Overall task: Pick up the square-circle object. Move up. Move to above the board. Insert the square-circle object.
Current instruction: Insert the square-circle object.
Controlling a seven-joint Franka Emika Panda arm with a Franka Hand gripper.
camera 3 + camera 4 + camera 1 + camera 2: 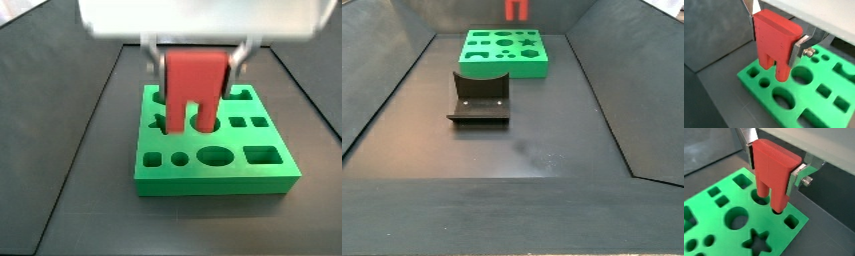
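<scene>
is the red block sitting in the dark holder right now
No, the square-circle object is clamped in the gripper over the board; the fixture stands empty.

Fixture (480, 97) stood on dark floor (422, 150): upright back plate with curved cut in top edge, flat base plate at its foot. Dark sloped walls (382, 70) rose on either side of fixture. Faint pale smudge (543, 156) lay on floor near fixture.
</scene>
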